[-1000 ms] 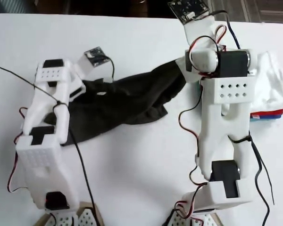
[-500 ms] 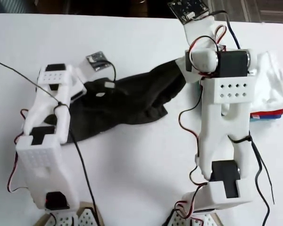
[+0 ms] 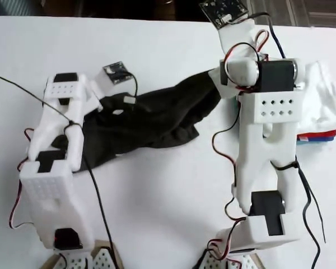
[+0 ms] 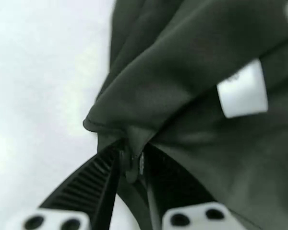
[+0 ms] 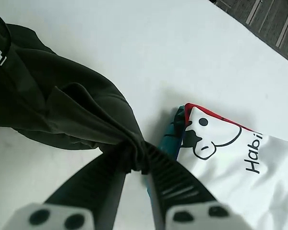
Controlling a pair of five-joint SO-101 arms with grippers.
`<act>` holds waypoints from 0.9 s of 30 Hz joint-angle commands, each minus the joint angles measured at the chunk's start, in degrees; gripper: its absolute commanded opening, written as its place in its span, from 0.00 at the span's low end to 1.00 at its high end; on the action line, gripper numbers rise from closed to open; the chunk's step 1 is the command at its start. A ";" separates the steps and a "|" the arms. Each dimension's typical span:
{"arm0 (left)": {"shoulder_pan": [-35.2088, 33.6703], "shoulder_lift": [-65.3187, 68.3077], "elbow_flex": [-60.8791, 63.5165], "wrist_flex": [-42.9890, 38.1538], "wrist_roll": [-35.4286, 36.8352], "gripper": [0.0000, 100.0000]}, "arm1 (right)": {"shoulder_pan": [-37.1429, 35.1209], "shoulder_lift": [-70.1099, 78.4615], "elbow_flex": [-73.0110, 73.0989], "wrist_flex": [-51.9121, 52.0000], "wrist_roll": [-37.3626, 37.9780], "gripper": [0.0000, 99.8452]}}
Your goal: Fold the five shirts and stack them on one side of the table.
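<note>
Stretching across the white desk between the two arms, the dark shirt lies rumpled and unfolded, one end at the left arm and the other at the right arm. The left pincer is pressed together on a bunched fold of the shirt's edge, the cloth caught between its ribbed black fingers. A white sewn-in label shows on the fabric just beyond. The right pincer likewise pinches a gathered corner of the same shirt, with cloth spilling out from the grip. Just beside that pincer, at the desk's right side, sits a pile of folded shirts. A white one with a printed cartoon figure lies on top, and beneath it are what look like red and blue layers, though the arm hides most of their edges.
</note>
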 commanded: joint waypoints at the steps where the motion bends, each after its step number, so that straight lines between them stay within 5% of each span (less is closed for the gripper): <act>1: 0.97 -4.40 -2.51 2.29 -0.26 0.03 | 0.22 -3.38 -0.26 0.31 -0.26 0.02; 8: 0.70 -2.20 -2.51 2.37 -0.35 0.04 | 0.22 -3.47 -0.26 0.31 -0.26 0.02; 13: 0.62 -2.46 -2.68 2.55 -0.26 0.14 | 0.22 -3.47 -0.26 0.31 -0.26 0.02; 27: 0.97 -5.36 -4.09 3.96 2.55 0.03 | 0.22 -3.47 -0.26 0.31 -0.26 0.02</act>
